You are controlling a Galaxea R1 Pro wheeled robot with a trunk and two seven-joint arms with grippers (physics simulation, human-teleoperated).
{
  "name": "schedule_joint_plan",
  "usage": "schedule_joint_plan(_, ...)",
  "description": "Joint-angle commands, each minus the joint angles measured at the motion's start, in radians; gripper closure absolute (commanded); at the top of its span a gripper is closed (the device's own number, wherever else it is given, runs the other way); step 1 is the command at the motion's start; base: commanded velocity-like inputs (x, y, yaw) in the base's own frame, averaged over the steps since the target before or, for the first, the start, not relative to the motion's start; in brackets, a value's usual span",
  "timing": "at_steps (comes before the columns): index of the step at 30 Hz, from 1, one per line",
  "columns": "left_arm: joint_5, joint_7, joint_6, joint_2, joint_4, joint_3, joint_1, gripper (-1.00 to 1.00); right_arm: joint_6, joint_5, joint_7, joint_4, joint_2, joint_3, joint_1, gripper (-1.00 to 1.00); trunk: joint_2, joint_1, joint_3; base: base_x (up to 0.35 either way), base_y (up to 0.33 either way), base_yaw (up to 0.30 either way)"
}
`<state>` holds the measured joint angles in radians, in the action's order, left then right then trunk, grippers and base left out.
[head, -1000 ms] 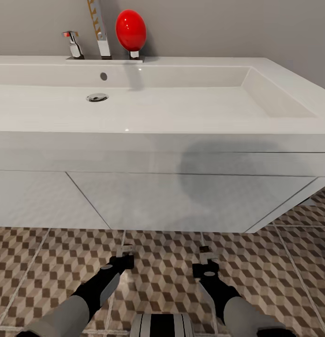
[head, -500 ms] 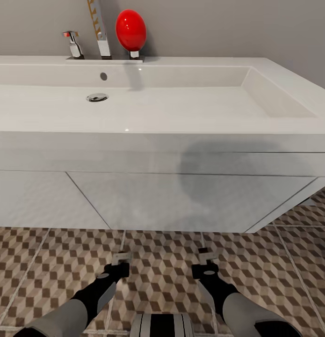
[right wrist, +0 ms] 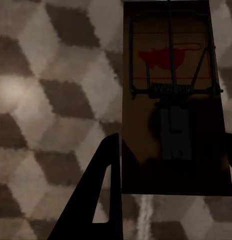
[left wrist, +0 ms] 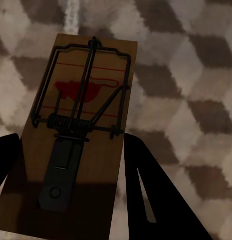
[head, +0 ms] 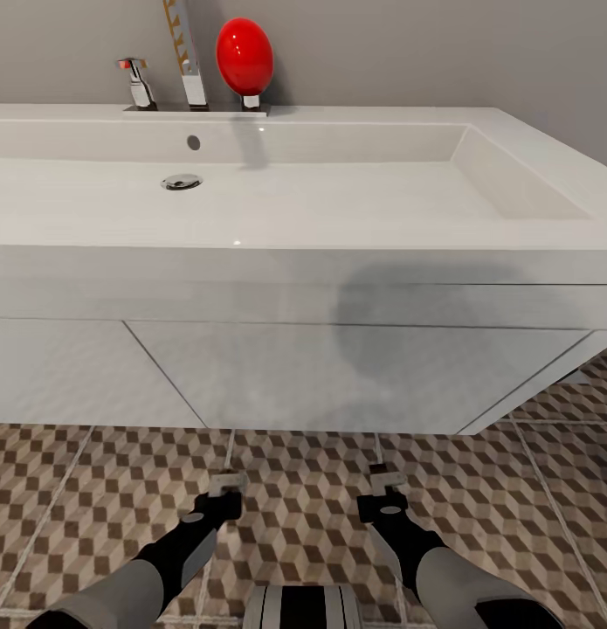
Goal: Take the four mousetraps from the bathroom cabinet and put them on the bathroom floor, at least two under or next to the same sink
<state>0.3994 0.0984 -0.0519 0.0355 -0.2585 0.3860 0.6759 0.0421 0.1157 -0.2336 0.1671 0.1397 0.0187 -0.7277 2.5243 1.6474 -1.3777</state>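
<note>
My left pincer (head: pixel 225 482) grips a flat brown wooden mousetrap (left wrist: pixel 80 125); my right pincer (head: pixel 386 480) grips another wooden mousetrap (right wrist: pixel 173 100). Both hang over cube-patterned brown floor tiles (head: pixel 312 498), before the wide white sink (head: pixel 338 218).

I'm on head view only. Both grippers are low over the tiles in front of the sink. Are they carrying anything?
Observer: Yes. Left wrist view shows a mousetrap between the left gripper fingers.
Operator: And the right?
Observer: Same. The right gripper has a second mousetrap between its fingers, seen in the right wrist view.
Operator: Which way up are the traps?
Observer: Wire side faces each wrist camera, and a red print shows on both boards.
Operator: What's under them?
Observer: Cube-pattern floor tiles lie behind both traps. Whether the traps touch the floor, I cannot tell.
</note>
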Motion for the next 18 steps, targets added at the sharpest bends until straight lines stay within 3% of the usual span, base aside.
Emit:
schedule_joint_plan(1, 0.004, 0.009, -0.005, 0.000, 0.000, 0.019, 0.001, 1.00, 0.004, 0.009, -0.003, 0.000, 0.001, 0.002, -0.001, 1.00, 0.000, 0.000, -0.001, 0.000, 0.000, 0.000)
schedule_joint_plan(7, 0.005, 0.009, -0.008, 0.000, 0.000, 0.057, 0.001, 1.00, 0.004, 0.021, 0.022, 0.000, 0.001, 0.003, 0.000, 1.00, 0.000, 0.000, -0.001, 0.000, 0.000, 0.000)
schedule_joint_plan(18, 0.006, 0.009, -0.011, -0.001, -0.002, 0.066, 0.001, 1.00, 0.001, 0.025, 0.047, 0.000, 0.001, 0.004, 0.000, 1.00, 0.000, 0.000, -0.001, 0.000, 0.000, 0.000)
